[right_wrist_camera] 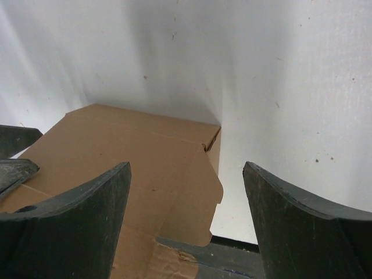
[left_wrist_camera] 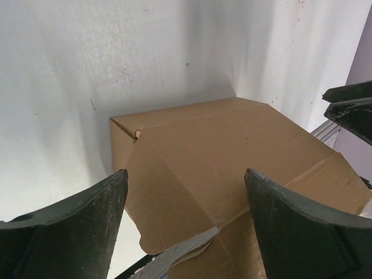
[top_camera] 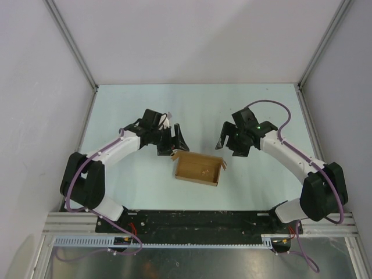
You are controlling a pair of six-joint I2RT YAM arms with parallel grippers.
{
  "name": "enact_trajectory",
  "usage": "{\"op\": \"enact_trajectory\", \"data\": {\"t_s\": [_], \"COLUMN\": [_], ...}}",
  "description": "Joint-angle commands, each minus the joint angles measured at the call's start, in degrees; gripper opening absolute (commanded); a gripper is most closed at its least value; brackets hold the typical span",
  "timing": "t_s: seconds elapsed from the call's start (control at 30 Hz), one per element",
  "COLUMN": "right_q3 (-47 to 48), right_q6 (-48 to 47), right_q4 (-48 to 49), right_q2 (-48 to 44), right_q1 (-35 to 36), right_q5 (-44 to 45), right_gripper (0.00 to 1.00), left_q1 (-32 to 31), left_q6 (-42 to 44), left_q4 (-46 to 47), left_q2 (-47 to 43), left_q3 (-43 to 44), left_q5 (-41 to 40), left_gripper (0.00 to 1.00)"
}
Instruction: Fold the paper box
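The paper box (top_camera: 197, 168) is a brown cardboard piece lying in the middle of the table, partly folded, with small flaps sticking out at its far left and far right corners. My left gripper (top_camera: 173, 146) is open and empty, just above the box's far left corner. My right gripper (top_camera: 228, 145) is open and empty, by the far right corner. In the left wrist view the box (left_wrist_camera: 221, 168) lies between and beyond my open left gripper (left_wrist_camera: 186, 172). In the right wrist view the box (right_wrist_camera: 128, 151) and its side flap lie under my open right gripper (right_wrist_camera: 186, 165).
White walls enclose the pale table (top_camera: 261, 110) on three sides, with aluminium posts (top_camera: 72, 43) at the back corners. A black base rail (top_camera: 197, 220) runs along the near edge. The other arm's fingers show at the edge of each wrist view.
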Motion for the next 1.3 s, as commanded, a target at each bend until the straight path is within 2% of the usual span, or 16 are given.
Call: {"op": "enact_trajectory", "data": {"t_s": [0.0,0.77,1.27], "right_q3": [2.0,-0.5,-0.9], "right_q6": [-0.1,3.5,3.9], "right_q4": [-2.2,1.8,3.1], "right_q2": [-0.4,-1.4,-0.9], "right_q1": [0.1,2.2,4.6], "right_q5": [-1.8,-14.3,-13.9], "right_gripper": [0.84,0.84,0.80], "left_q1": [-0.4,-5.1,-7.0], "left_q6": [-1.4,-4.5,-5.1], "left_q4": [0.8,0.8,0.8], "left_q2": [-3.5,-7.9,-8.4], "left_q3": [-0.5,-1.7,-1.2], "left_q5": [3.3,5.6,5.9], "left_gripper": [0.86,0.86,0.85]}}
